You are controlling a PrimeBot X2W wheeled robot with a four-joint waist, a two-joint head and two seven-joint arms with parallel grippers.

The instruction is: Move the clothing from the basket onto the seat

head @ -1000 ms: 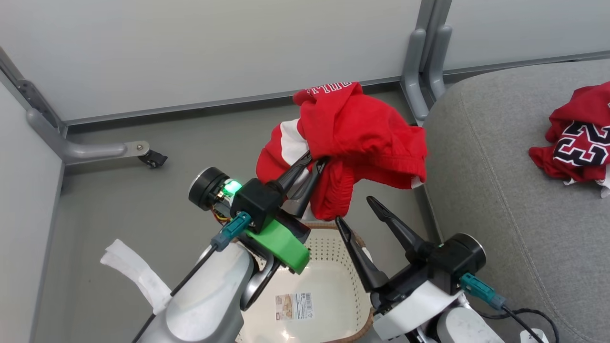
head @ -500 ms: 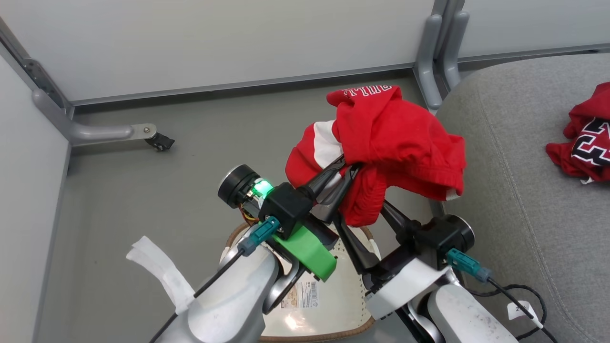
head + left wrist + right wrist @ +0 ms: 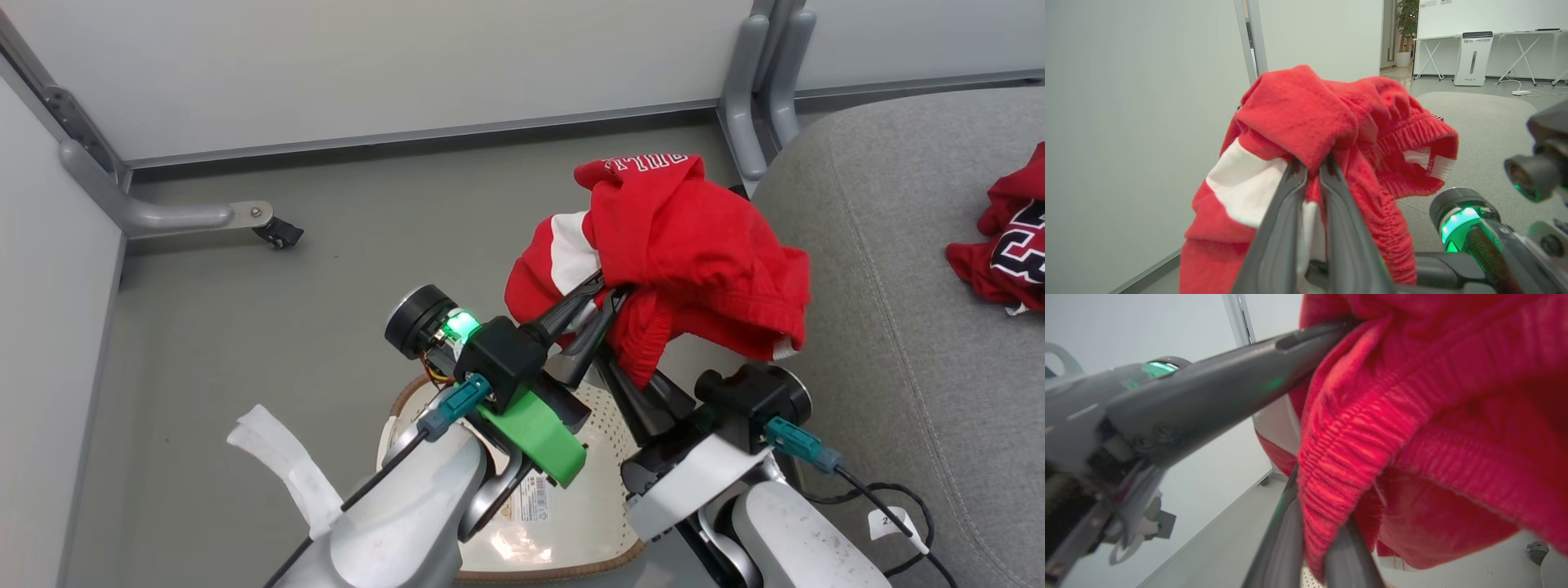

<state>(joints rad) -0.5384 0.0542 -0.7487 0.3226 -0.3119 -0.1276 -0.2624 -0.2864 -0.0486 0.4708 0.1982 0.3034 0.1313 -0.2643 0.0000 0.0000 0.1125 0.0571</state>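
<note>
The basket (image 3: 600,500) beneath my arms showed its cream floor with a barcode sticker (image 3: 535,508), its print too small to read. My left end effector (image 3: 608,287) was clamped on the red shorts (image 3: 694,245), held up above the basket, just beside the seat (image 3: 898,343). My right end effector (image 3: 1314,543), wide open and clear of the cloth a second before, had closed on the elastic waistband. White upside-down lettering on the shorts seemed to read BULLS. The jersey (image 3: 1012,253) lay on the seat.

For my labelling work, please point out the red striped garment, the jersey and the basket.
red striped garment (image 3: 694,237), head view, upper red fold.
jersey (image 3: 976,265), head view, red left part.
basket (image 3: 584,523), head view, bare inner bottom.
</note>
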